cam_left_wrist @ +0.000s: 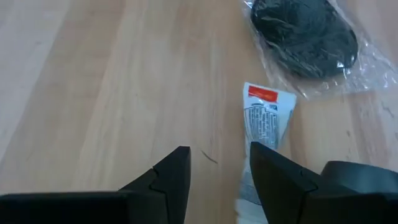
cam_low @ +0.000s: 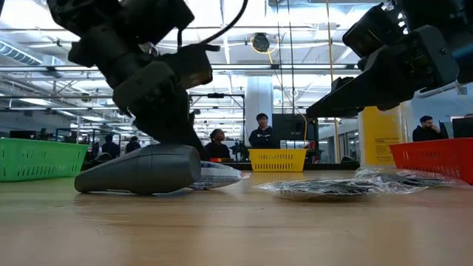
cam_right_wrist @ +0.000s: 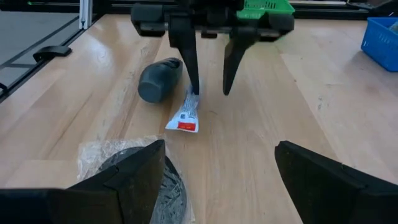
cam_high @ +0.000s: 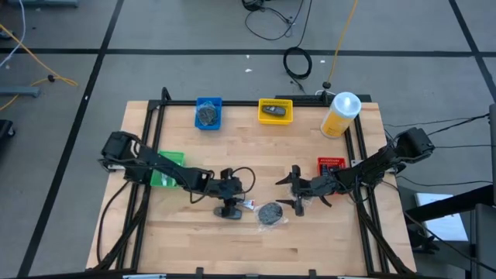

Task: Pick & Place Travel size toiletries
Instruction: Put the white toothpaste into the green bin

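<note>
Toiletries lie in a small cluster on the wooden table (cam_high: 194,240) under me: a slim white tube (cam_left_wrist: 266,118) with a red patch, a dark mini bottle (cam_right_wrist: 158,79) lying on its side, and a grey disc in clear wrap (cam_left_wrist: 309,34). My left gripper (cam_left_wrist: 219,168) stands low over the tube with its fingers apart and nothing between them; one fingertip (cam_right_wrist: 194,84) comes down right at the tube's end (touching or just above, I cannot tell), so the tube lies at that finger, not in the gap. The bottle sits just beside the tube's far side. The wrapped disc lies between my two grippers. My right gripper (cam_high: 297,188) hangs near the disc, fingers spread wide and empty.
</note>
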Robot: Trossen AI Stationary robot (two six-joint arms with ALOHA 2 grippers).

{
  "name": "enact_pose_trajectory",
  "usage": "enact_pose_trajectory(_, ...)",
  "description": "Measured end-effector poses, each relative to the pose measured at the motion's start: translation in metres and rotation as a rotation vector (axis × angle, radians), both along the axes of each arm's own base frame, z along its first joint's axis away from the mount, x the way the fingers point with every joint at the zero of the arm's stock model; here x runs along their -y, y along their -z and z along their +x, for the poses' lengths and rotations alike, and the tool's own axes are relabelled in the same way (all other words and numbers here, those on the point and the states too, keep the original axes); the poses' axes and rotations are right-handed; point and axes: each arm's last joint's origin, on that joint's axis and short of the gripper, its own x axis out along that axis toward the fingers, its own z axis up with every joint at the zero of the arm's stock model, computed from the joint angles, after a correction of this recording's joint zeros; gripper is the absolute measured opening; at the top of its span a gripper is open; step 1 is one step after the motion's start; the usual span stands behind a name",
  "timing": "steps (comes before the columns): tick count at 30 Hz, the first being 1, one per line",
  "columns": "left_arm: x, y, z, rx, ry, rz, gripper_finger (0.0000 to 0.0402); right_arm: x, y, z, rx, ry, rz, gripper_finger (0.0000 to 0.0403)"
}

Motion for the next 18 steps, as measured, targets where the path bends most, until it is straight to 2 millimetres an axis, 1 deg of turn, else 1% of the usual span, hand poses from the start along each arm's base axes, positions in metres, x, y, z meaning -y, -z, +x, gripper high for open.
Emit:
enact_pose_trajectory(3, 0.0, 0.005, 0.001, -0.013, 0.036, 0.022, 0.0161, 0.0, 0.0, 0.0, -0.002, 0.0, 0.001, 0.0293)
enact_pose_trajectory(8, 0.0, 0.006, 0.0, -0.026, 0.046, 0.038, 0.0161, 0.0, 0.001, 0.0, -0.007, 0.001, 0.0, 0.0293)
enact_pose_trajectory(10, -0.001, 0.001, 0.0, -0.008, 0.013, 0.031, 0.0161, 0.0, 0.001, 0.0, -0.007, 0.001, 0.0, 0.0293)
enact_pose_trajectory(13, -0.004, -0.014, 0.001, 0.057, -0.032, -0.011, 0.0161, 0.0, 0.001, 0.0, -0.006, 0.002, 0.0, 0.0293)
enact_pose_trajectory(15, -0.002, -0.021, 0.0, 0.083, -0.01, -0.045, 0.0161, 0.0, 0.001, 0.0, -0.006, 0.003, 0.0, 0.0293)
enact_pose_trajectory(18, 0.006, -0.027, -0.002, 0.103, 0.042, -0.087, 0.0161, 0.0, 0.0, 0.0, -0.005, 0.004, 0.0, 0.0293)
